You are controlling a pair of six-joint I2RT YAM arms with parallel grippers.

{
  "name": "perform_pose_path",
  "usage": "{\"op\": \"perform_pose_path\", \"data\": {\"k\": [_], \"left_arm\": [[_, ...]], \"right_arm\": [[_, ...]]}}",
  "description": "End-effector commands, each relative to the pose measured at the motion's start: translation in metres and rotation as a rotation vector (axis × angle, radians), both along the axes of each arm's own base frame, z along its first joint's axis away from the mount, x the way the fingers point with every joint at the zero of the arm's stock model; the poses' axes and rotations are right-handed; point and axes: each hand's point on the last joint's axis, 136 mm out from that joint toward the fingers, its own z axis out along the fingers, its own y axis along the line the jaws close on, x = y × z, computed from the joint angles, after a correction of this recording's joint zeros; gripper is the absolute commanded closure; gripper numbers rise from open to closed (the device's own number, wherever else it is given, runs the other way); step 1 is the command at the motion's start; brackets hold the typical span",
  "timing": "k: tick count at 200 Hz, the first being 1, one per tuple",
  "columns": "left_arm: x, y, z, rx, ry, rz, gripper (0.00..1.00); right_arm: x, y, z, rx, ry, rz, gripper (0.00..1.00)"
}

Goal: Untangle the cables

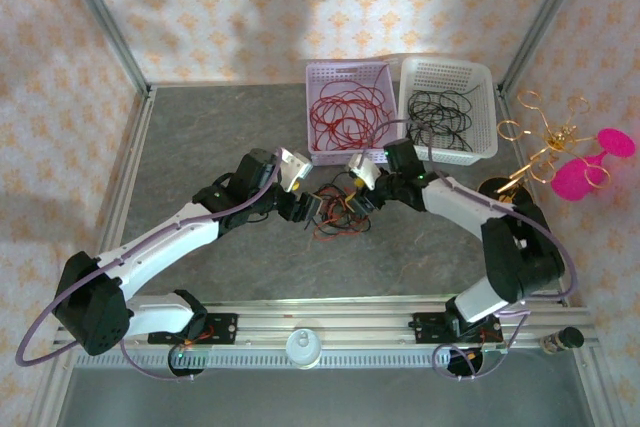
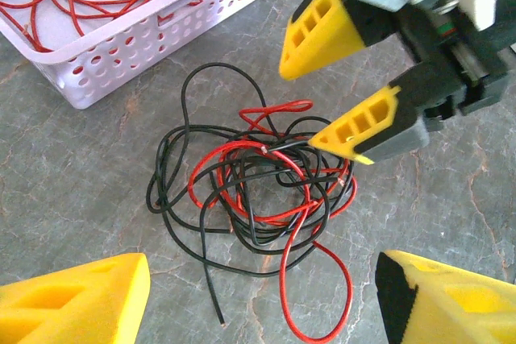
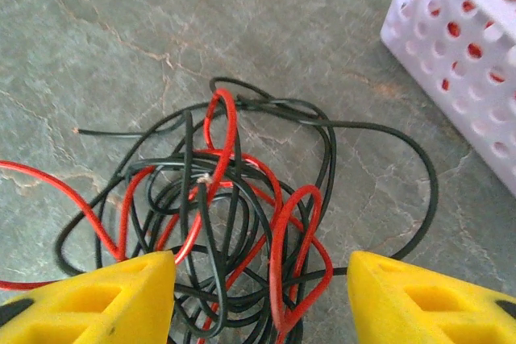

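Cables: the cables [image 1: 335,209] [image 2: 258,191] [image 3: 234,223] lie as one red-and-black knot on the table, just in front of the lilac basket [image 1: 312,117] [image 2: 145,46] [image 3: 459,54] and clear of its wall.
Loose ends: a black tail and a long red loop trail out on the side away from the basket.
Right gripper: the right gripper [image 1: 365,195] [image 2: 300,106] [image 3: 262,279] is down over the heap at the basket's front. Its jaws stand apart with strands between them and nothing is pinched. One fingertip looks to sit right by a bare wire end on top.
Left gripper: the left gripper [image 1: 300,207] [image 2: 262,279] hovers wide open on the left side of the knot, holding nothing.
Step in hand: by my read, picking the first strand. Nothing is parted from the knot yet.
Next move calls for: closing the right claw on a single wire, likely that top red one, not a bundle. The left claw then needs to hold the rest down or take a black strand, so the pull draws a wire free rather than dragging the whole knot toward the basket.
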Motion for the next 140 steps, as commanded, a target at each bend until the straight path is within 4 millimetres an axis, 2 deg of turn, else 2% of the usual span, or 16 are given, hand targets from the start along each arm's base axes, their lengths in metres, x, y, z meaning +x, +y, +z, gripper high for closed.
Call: {"op": "perform_pose_path", "data": {"k": [1,11,21,33,42,85,115,140], "left_arm": [[0.0,0.001,0.008,-0.008,-0.021,-0.02,0.23],[0.001,0.002,0.007,-0.003,-0.021,-0.014,0.23],[0.001,0.003,0.007,0.0,-0.025,-0.007,0.23],[0.002,0.004,0.006,0.007,-0.026,0.0,0.23],[0.002,0.005,0.006,0.01,-0.028,0.003,0.23],[0.004,0.007,0.007,0.018,-0.03,0.011,0.23],[0.003,0.009,0.008,0.022,-0.037,0.016,0.23],[0.001,0.007,0.011,0.008,-0.042,0.004,0.23]], "right_arm": [[0.003,-0.003,-0.021,-0.104,0.029,-0.001,0.43],[0.009,-0.006,-0.029,-0.138,0.021,-0.025,0.47],[0.018,-0.01,-0.032,-0.162,-0.001,-0.069,0.58],[0.026,-0.011,-0.029,-0.169,-0.031,-0.105,0.82],[0.027,-0.007,-0.021,-0.164,-0.06,-0.109,0.91],[0.01,0.006,0.033,-0.101,-0.202,-0.114,0.97],[-0.014,0.014,0.054,-0.096,-0.234,-0.115,0.98],[-0.024,0.011,0.072,-0.063,-0.24,-0.131,0.97]]}}
